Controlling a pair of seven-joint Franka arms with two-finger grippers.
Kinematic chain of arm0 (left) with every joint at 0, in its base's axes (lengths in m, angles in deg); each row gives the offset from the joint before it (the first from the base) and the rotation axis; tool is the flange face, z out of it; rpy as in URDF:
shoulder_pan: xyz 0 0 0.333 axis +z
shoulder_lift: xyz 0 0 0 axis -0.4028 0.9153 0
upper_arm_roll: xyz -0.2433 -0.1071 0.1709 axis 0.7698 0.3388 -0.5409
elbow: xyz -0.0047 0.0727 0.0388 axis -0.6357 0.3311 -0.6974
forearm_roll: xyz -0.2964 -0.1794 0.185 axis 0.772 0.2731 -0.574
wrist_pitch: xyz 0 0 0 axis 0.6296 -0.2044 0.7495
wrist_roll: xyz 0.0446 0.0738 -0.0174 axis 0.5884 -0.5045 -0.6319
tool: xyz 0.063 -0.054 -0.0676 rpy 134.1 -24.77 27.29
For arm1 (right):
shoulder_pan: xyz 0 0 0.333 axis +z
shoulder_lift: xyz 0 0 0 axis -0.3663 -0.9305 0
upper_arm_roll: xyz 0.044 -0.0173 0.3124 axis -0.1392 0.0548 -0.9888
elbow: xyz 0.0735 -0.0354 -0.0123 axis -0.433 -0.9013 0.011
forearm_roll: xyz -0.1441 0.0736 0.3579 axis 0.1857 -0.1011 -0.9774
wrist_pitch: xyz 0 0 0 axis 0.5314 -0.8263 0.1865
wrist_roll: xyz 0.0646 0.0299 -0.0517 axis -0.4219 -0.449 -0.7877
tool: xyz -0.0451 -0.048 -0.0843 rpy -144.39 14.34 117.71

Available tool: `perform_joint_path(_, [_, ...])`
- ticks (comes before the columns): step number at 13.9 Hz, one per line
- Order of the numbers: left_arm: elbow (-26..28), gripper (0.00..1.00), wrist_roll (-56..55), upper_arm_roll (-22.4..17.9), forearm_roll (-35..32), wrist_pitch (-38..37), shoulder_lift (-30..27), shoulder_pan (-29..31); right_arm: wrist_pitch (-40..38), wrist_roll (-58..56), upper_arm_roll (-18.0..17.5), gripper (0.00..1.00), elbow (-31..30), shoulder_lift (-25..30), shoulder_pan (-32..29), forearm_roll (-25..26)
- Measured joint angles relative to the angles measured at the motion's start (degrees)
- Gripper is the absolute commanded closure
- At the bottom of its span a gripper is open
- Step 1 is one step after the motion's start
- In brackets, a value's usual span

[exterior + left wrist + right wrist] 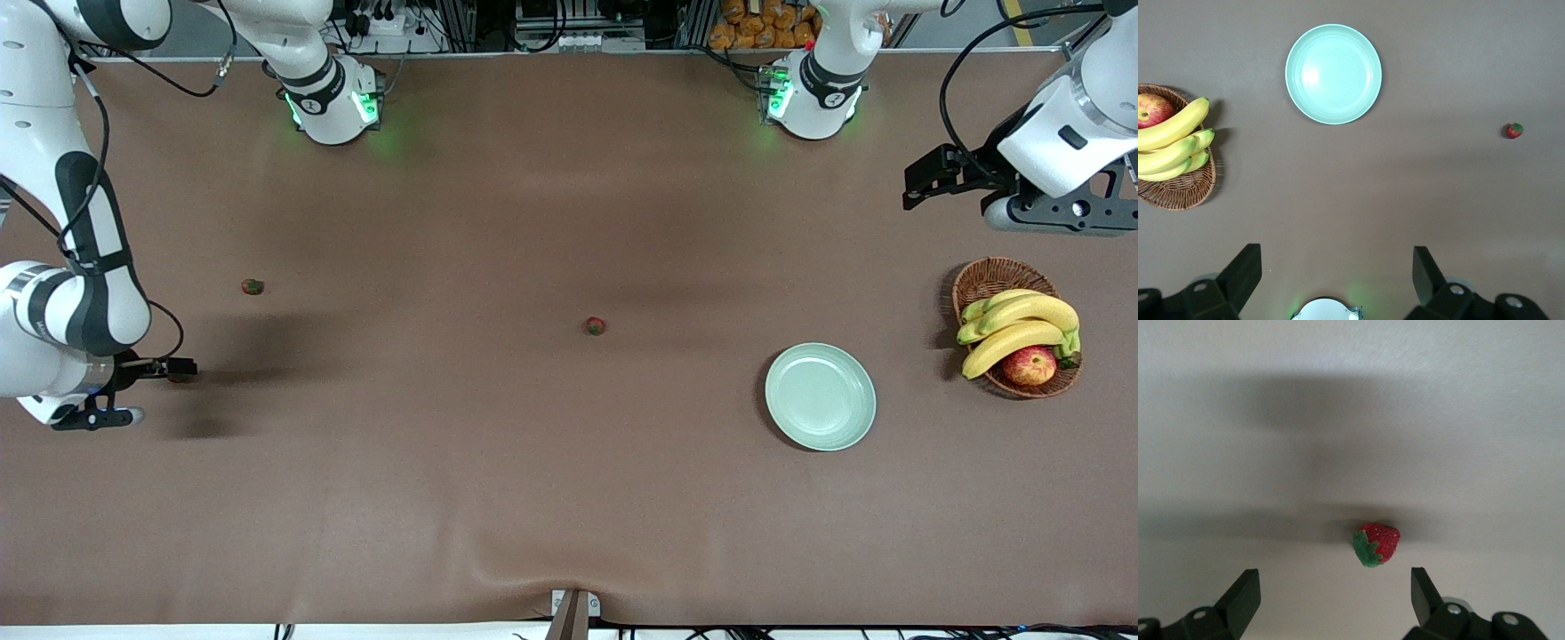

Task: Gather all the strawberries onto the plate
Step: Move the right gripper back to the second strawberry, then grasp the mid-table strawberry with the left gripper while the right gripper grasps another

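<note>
Hovering with fingers apart over one strawberry (1377, 544) at its own end of the table, well apart from the plate (820, 396), is the right gripper (1331, 597). The left gripper (1336, 277) moves with fingers spread high above the table behind the basket (987, 277) and plate. Two more strawberries (595, 326) (252, 286) lie on the table, away from the plate toward the right arm's end.

1. Front view: even, bright overhead light; brown table (533, 498) matte, no glare.
2. Soft dark shadows spread on the cloth beside the right arm (80, 293); green glow at both bases.
3. Left wrist view: sharp; plate (1333, 74) shows a faint sheen.
4. Right wrist view: washed out, pale, broad blurred shadow bands; strawberry (1377, 544) fairly crisp.
</note>
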Motion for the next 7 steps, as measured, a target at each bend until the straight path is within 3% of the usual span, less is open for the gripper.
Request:
perform_joint_path(4, [0.2, 0.00, 0.0, 0.5, 2.8, 0.4, 9.0, -1.3, 1.5, -4.5, 0.0, 0.11, -0.8, -0.2, -1.0, 0.1])
perform_joint_path(7, [-3.2, 0.00, -0.7, 0.7, 8.1, 2.0, 16.8, -2.4, 3.3, -7.1, 0.0, 0.21, -1.0, -1.1, -1.6, 0.1])
